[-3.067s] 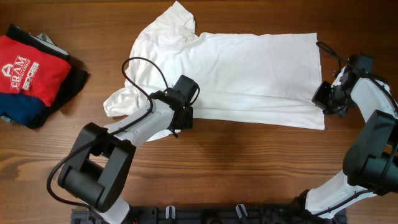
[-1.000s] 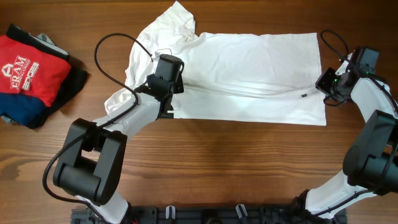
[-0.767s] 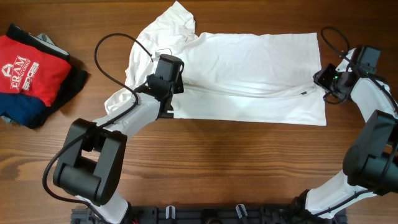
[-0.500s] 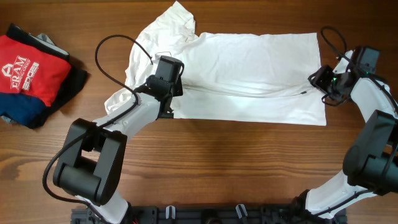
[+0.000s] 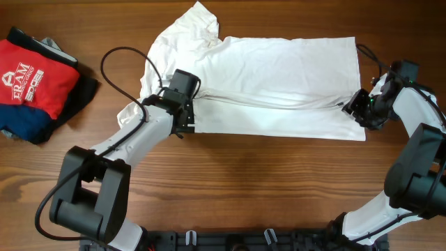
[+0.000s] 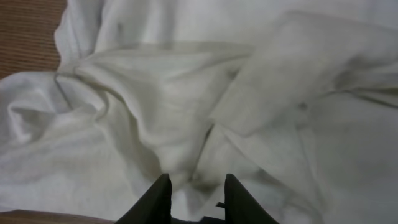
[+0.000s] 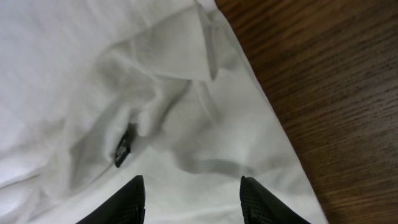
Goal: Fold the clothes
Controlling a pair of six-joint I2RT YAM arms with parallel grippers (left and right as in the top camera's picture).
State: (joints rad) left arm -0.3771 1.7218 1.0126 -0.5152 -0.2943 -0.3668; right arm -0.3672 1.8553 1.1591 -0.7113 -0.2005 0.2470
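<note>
While left hand, narrowly parted, and right hand, wide, hover empty over shirt, red garment lies well apart.

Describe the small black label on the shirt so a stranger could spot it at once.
Start at the big white shirt spread on the wooden table. Go to its rumpled edge in front of the right gripper. There lies the label, a tiny black tab, the only dark mark on the white cloth.
</note>
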